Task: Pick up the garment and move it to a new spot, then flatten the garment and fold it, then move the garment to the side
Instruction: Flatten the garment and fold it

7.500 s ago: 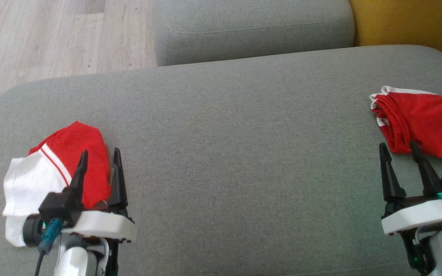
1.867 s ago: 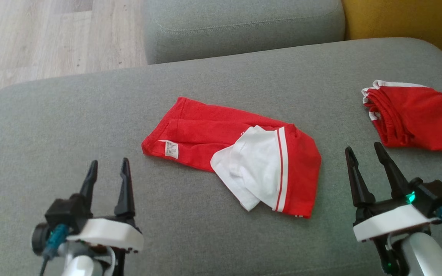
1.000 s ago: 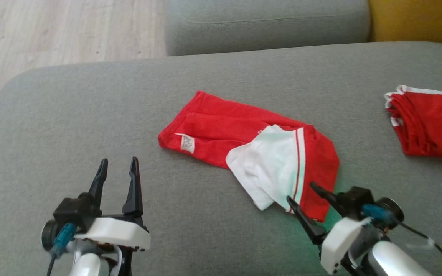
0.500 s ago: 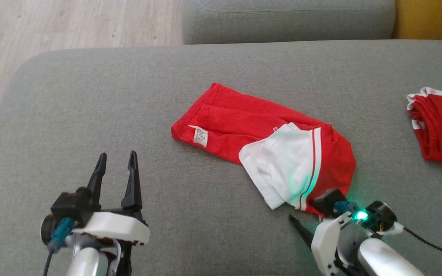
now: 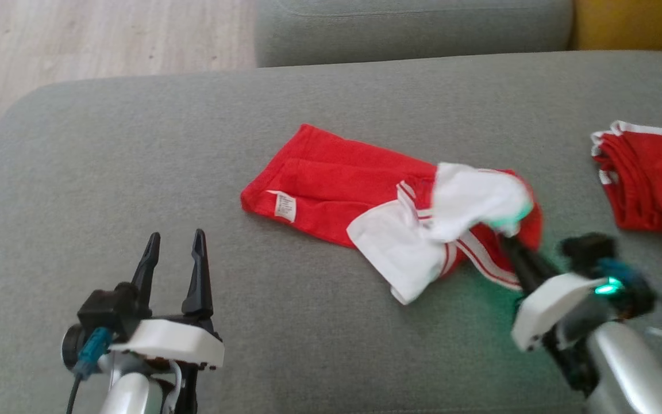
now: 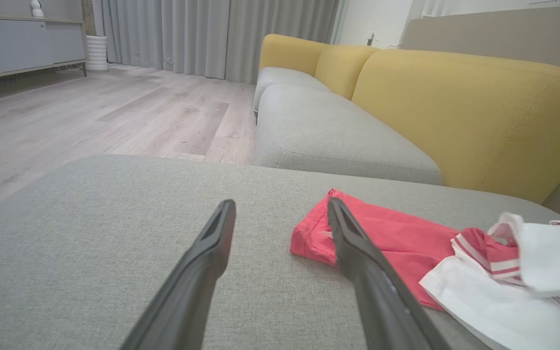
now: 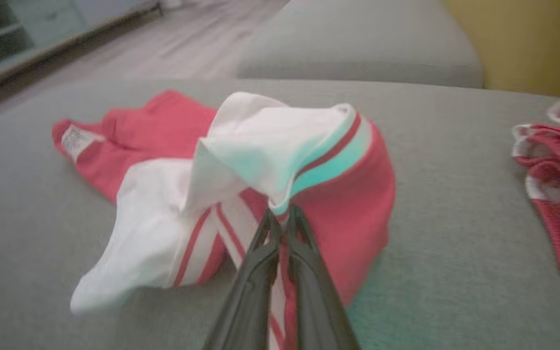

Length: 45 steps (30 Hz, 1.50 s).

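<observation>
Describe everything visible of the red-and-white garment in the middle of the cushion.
The garment is soft red cloth with a white panel, red-and-white stripes and a small white label near one hem. It lies crumpled on the grey cushion; the right pincer is shut on its striped white edge, holding that part raised.
</observation>
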### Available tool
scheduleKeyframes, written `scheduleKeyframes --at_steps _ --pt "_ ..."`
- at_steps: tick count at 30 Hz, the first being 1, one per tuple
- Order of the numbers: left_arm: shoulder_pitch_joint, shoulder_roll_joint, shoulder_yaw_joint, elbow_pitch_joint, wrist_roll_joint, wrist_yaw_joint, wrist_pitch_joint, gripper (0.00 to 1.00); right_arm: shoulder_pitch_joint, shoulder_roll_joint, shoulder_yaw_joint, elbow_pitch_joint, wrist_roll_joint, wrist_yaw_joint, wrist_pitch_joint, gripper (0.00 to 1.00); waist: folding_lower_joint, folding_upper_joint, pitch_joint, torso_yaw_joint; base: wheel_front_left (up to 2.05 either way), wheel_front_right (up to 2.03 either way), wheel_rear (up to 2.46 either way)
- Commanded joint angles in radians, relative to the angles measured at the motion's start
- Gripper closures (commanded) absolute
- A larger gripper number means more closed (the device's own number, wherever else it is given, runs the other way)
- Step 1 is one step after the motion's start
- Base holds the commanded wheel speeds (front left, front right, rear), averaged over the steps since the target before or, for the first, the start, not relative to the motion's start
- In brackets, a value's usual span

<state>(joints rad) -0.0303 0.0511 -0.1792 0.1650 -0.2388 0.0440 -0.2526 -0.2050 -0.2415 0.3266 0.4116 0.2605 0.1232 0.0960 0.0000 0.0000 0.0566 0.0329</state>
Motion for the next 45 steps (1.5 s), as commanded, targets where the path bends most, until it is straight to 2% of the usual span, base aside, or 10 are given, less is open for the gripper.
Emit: scheduleKeyframes --at_steps 1,3,11,18,25,33,34,35,36,45 --pt "-0.041 -0.001 0.034 -0.027 0.008 -0.001 -0.009 0.00 0.010 0.009 -0.037 -0.055 0.039 0.008 -0.019 1.00 0.0000 0.0000 0.002 -0.016 0.00 0.00 0.00" --pt "-0.043 -0.001 0.032 -0.024 0.010 -0.002 -0.009 0.00 0.022 0.033 -0.106 -0.092 0.133 0.008 -0.021 1.00 0.0000 0.0000 0.006 -0.031 0.00 0.00 0.00" --pt "-0.076 -0.001 0.012 -0.018 0.018 -0.002 -0.009 0.00 -0.019 0.001 -0.242 -0.090 0.323 0.008 0.017 1.00 0.0000 0.0000 0.045 -0.058 0.00 0.00 0.00" --pt "-0.128 -0.001 -0.019 -0.019 0.025 0.005 -0.009 0.00 -0.223 -0.105 -0.213 -0.007 0.413 0.008 0.029 1.00 0.0000 0.0000 0.126 -0.030 0.00 0.00 0.00" --pt "-0.189 -0.001 -0.078 -0.031 0.024 0.039 -0.009 0.00 -0.526 -0.292 -0.089 0.166 0.420 0.008 0.003 1.00 0.0000 0.0000 0.256 0.072 0.00 0.00 0.00" --pt "-0.228 -0.001 -0.129 -0.056 0.018 0.074 -0.009 0.00 -0.739 -0.414 0.001 0.399 0.403 0.008 -0.100 1.00 0.0000 0.0000 0.339 0.173 0.00 0.00 0.00" --pt "-0.229 -0.001 -0.131 -0.057 0.018 0.077 -0.009 0.00 -0.759 -0.415 0.005 0.430 0.400 0.008 -0.125 0.80 0.0000 0.0000 0.342 0.176 0.00 0.00 0.00" --pt "-0.230 -0.001 -0.133 -0.058 0.017 0.079 -0.009 0.00 -0.772 -0.414 0.012 0.464 0.395 0.008 -0.140 0.07 0.0000 0.0000 0.342 0.178 0.00 0.00 0.00" --pt "-0.230 -0.001 -0.134 -0.057 0.017 0.081 -0.009 0.00 -0.781 -0.409 0.022 0.500 0.392 0.008 -0.143 0.00 0.0000 0.0000 0.340 0.179 0.00 0.00 0.00" --pt "-0.214 -0.001 -0.117 -0.039 0.005 0.081 -0.009 0.00 -0.791 -0.360 0.098 0.620 0.360 0.008 -0.282 0.00 0.0000 0.0000 0.250 0.129 0.00 0.00 0.00"
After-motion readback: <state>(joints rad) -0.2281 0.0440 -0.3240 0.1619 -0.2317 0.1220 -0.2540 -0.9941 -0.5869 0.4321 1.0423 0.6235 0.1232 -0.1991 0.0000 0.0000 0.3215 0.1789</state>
